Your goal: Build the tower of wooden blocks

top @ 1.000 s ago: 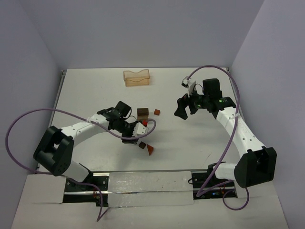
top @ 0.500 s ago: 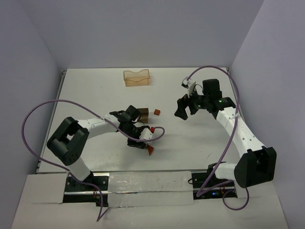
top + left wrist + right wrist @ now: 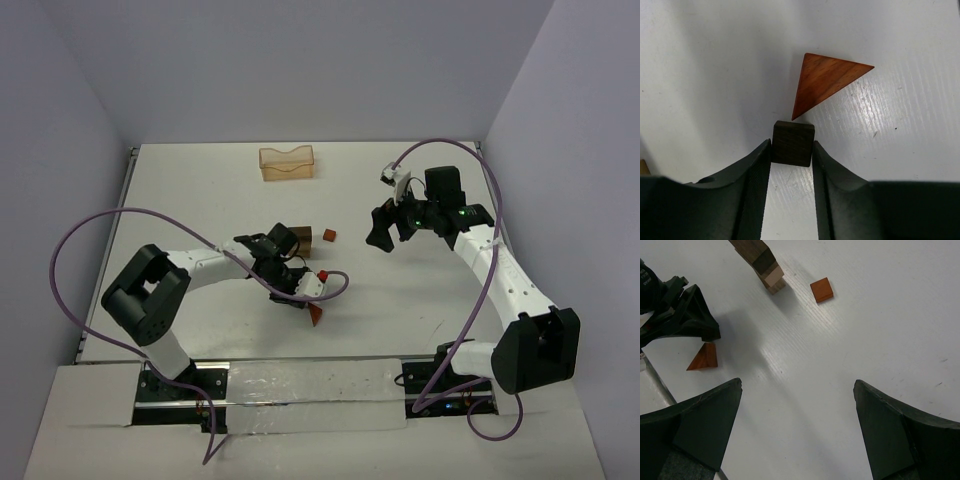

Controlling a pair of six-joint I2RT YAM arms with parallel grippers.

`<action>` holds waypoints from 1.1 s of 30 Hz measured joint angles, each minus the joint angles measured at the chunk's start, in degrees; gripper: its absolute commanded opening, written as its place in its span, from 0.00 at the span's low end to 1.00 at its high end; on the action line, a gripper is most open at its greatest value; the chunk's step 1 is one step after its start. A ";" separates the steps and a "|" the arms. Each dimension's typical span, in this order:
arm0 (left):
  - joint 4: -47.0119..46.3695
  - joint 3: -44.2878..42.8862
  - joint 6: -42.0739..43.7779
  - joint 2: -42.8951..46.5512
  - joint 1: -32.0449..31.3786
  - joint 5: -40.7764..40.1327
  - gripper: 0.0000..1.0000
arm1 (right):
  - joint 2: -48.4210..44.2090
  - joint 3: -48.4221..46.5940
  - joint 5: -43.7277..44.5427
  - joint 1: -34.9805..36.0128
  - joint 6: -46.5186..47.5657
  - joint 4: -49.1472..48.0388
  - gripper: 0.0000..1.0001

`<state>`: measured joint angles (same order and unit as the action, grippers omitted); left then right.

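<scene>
In the left wrist view a small dark brown block (image 3: 793,131) sits on the table between the tips of my left gripper (image 3: 792,150), whose jaws press on both its sides. Just beyond it lies a reddish-brown triangular wedge (image 3: 822,80), one corner almost touching the block. From above, my left gripper (image 3: 299,298) is low on the table beside the wedge (image 3: 316,314). A short stack of a dark brown block on a tan one (image 3: 298,238) stands behind it, with a reddish-brown cube (image 3: 328,236) to its right. My right gripper (image 3: 392,228) hovers open and holds nothing.
A light wooden tray (image 3: 287,162) stands at the back of the table. The right wrist view shows the stack (image 3: 760,262), the cube (image 3: 821,290), the wedge (image 3: 703,358) and the left gripper's dark fingers (image 3: 682,315). A purple cable loops by the left arm.
My left gripper has moved right and nearer to the dark brown block beside the wedge, and its jaws have narrowed onto it. The right arm has not moved.
</scene>
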<state>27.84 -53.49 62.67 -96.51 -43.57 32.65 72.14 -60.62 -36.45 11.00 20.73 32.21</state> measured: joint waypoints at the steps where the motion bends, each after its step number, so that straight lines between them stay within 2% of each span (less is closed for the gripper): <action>1: 0.06 0.00 0.15 0.00 0.00 -0.13 0.37 | 0.00 0.00 0.00 0.00 0.00 0.00 1.00; 7: 0.94 0.00 0.36 0.87 0.02 -1.90 0.23 | 0.00 0.00 -0.04 0.00 0.15 0.02 1.00; 10: 2.24 -0.01 -0.17 2.48 0.32 -2.51 0.20 | 0.00 0.00 -0.06 0.00 0.17 0.02 1.00; 14: 6.49 -2.22 -1.21 6.02 1.94 -2.10 0.19 | 0.02 0.00 -0.21 0.00 0.17 0.02 1.00; 21: 12.59 -16.22 -4.01 7.96 9.17 -0.65 0.19 | 0.39 0.00 -0.65 0.00 0.17 0.04 1.00; 27: 13.72 -23.11 -6.21 6.79 14.76 -0.98 0.20 | 0.46 0.00 -0.68 0.00 0.17 0.02 1.00; 33: 13.84 -26.93 -7.94 2.24 15.18 -1.07 0.23 | 0.46 0.00 -0.71 0.00 0.17 0.04 1.00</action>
<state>41.68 -80.43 54.73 -94.27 -28.39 31.58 72.60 -60.62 -37.15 11.00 20.91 32.25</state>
